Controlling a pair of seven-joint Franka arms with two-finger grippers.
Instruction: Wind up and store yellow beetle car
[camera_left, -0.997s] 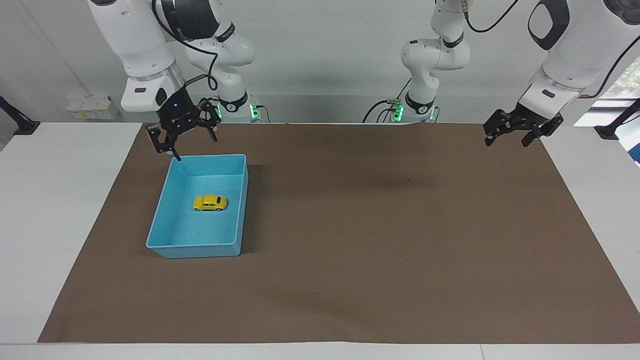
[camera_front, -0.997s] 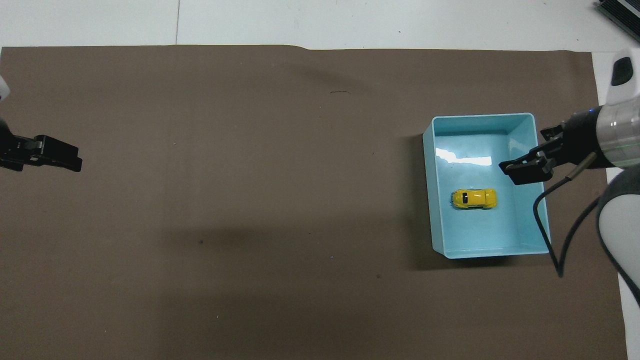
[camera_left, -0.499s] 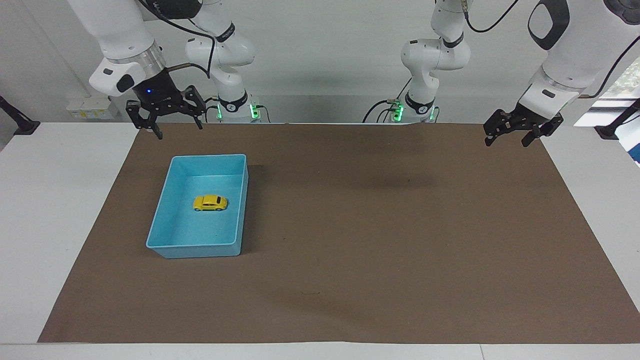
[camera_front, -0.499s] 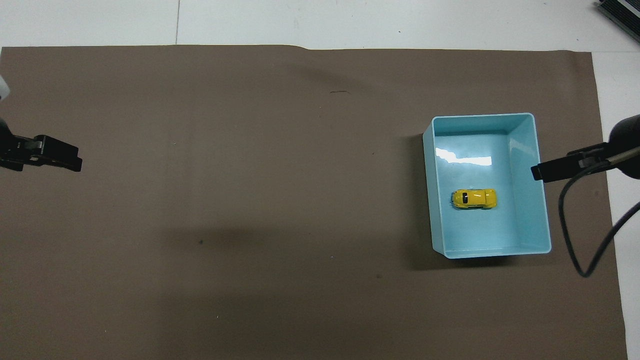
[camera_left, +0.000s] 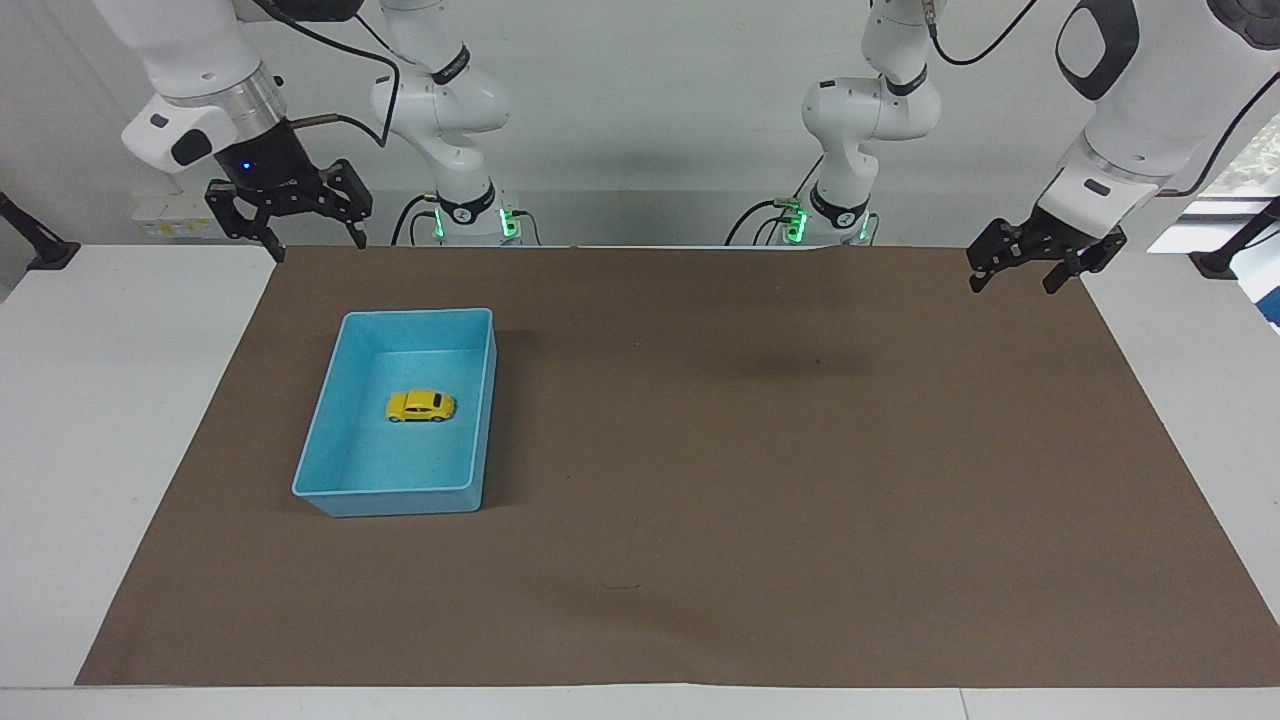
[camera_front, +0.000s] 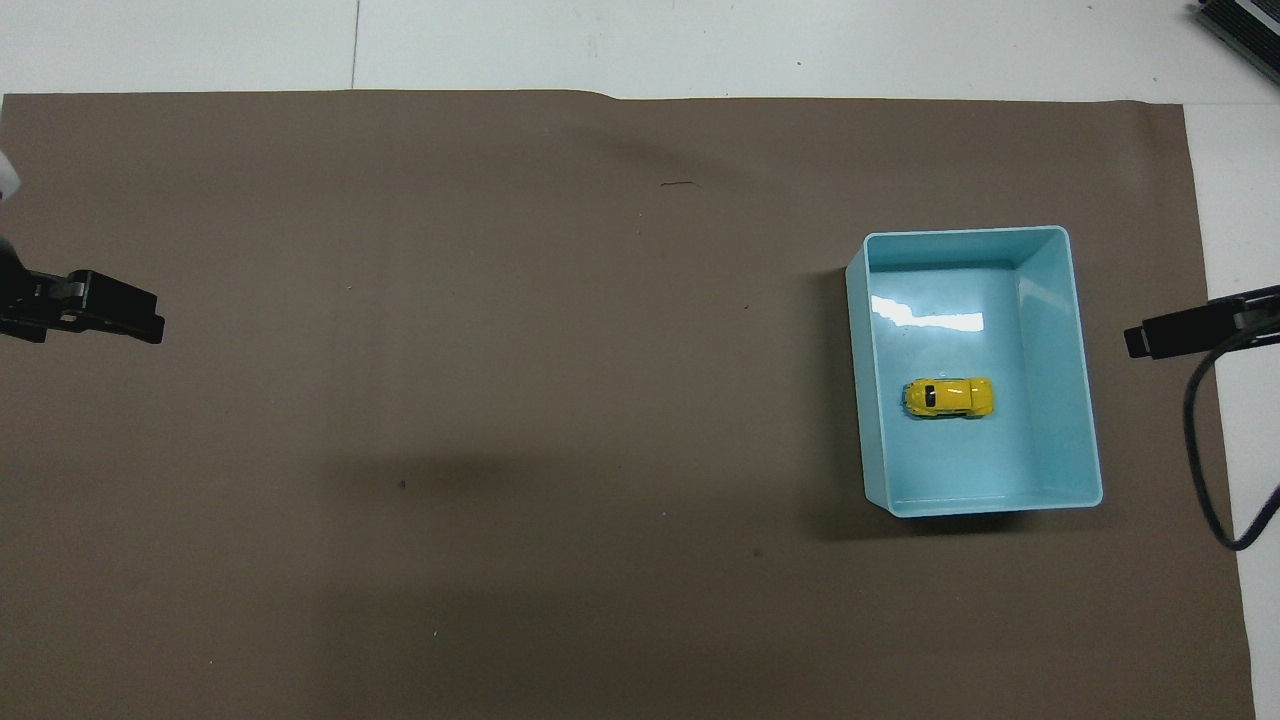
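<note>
Facing view: yellow beetle car (camera_left: 421, 405) is seen resting inside the blue tray (camera_left: 330, 455), toward the right arm's end of the tabletop (camera_left: 120, 400).

Both arms are raised clear. The right end effector (camera_left: 289, 212) is held over the brown mat's (camera_left: 760, 480) corner by its own base, fingers spread wide and empty; the car is found down and outward from it, long axis laid across the tray. The left end effector (camera_left: 1040, 262), likewise wide and empty, is parked well apart, so the right arm is judged nearer. Storage appears done.
</note>
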